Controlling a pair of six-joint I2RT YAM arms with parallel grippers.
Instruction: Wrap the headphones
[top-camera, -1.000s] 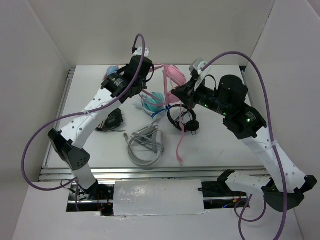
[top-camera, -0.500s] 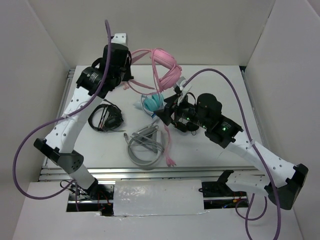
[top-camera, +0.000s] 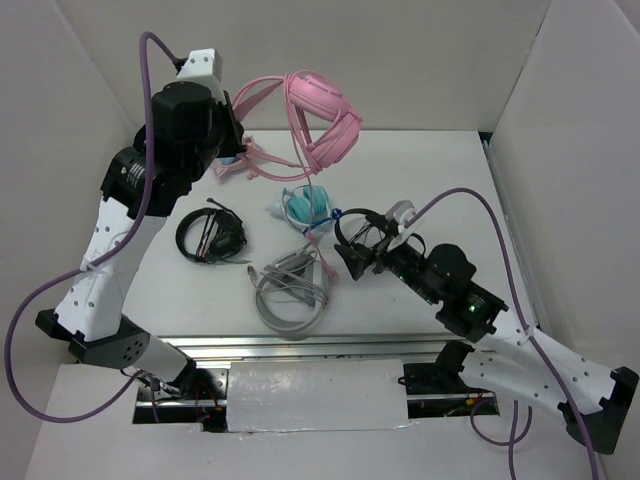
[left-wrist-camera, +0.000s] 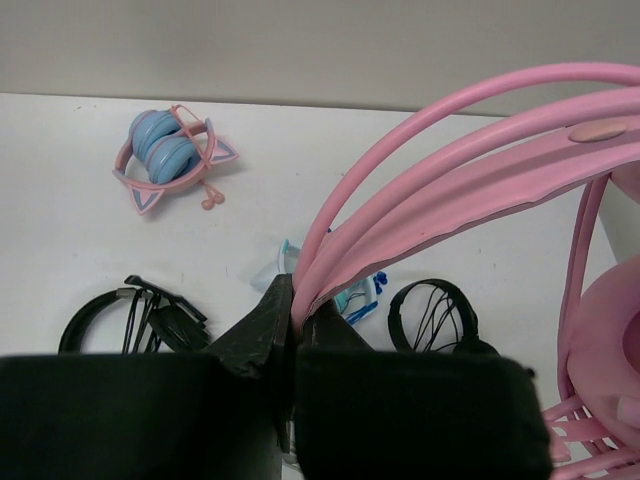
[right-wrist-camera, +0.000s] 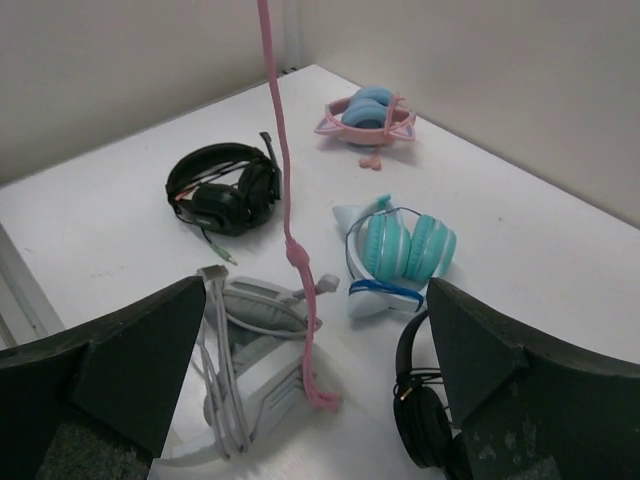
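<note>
From above, you have the headphones (top-camera: 322, 115) raised off the table (top-camera: 440, 180) toward 12 o'clock, in the left gripper (top-camera: 236, 128). The cable (top-camera: 324, 268) hangs loose toward 6 o'clock.

On the left wrist view, the left gripper (left-wrist-camera: 297, 312) is clenched on the pink headband.

On the right wrist view, the right gripper (right-wrist-camera: 315, 290) is spread wide. The cable (right-wrist-camera: 288, 205) dangles between its jaws, seemingly untouched, its tip by the grey headset (right-wrist-camera: 255, 330). No turns show, so all the wrapping looks left to do.

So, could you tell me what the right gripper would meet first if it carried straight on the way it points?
Probably the pink cable hanging in front of the open right gripper; past it, the grey headset. Depth is unclear.
</note>
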